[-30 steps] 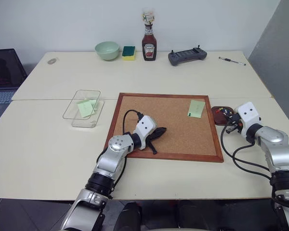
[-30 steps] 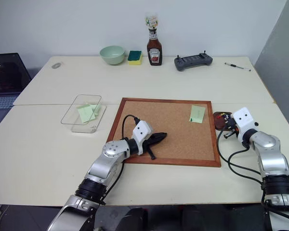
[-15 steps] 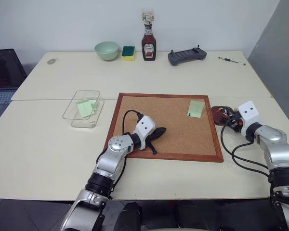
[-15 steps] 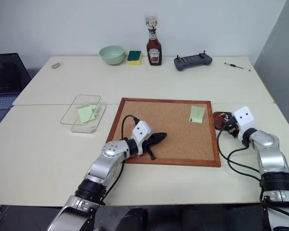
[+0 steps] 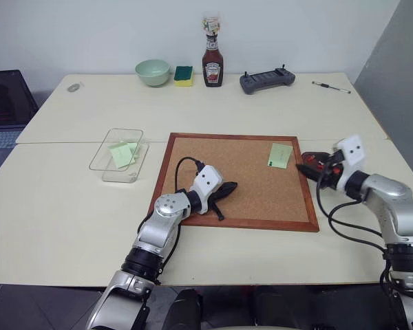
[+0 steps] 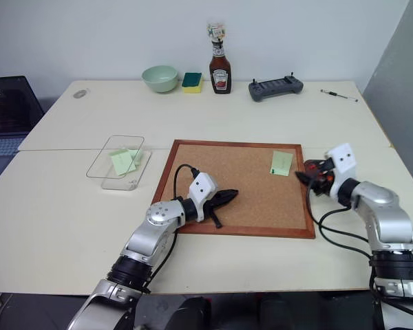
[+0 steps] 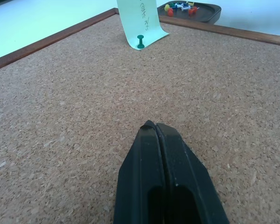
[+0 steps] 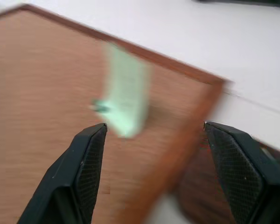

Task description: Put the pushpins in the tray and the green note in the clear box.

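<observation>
A pale green note [image 5: 280,155] lies on the corkboard's far right corner, held by a green pushpin [image 7: 140,41]. Just right of the board sits the dark brown tray [image 7: 210,10] with several coloured pushpins [image 7: 179,6] in it. My right gripper [image 5: 310,167] hangs open over the tray's left side, pointing at the note; its wide-apart fingertips [image 8: 95,137] frame the blurred note [image 8: 126,95]. The left gripper [image 7: 155,127] is shut and empty, resting on the cork near the board's front left. The clear box [image 5: 104,157] stands left of the board with another green note [image 5: 122,154] inside.
The wood-framed corkboard [image 5: 237,180] fills the table's middle. Along the far edge stand a pale green bowl [image 5: 153,71], a sponge [image 5: 184,75], a ketchup bottle [image 5: 213,62], a dark controller [image 5: 267,80] and a pen [image 5: 331,86]. A laptop [image 5: 3,103] sits far left.
My right gripper has opened, and it has swung left from beside the tray towards the note, its wrist turning. The left arm has stayed still.
</observation>
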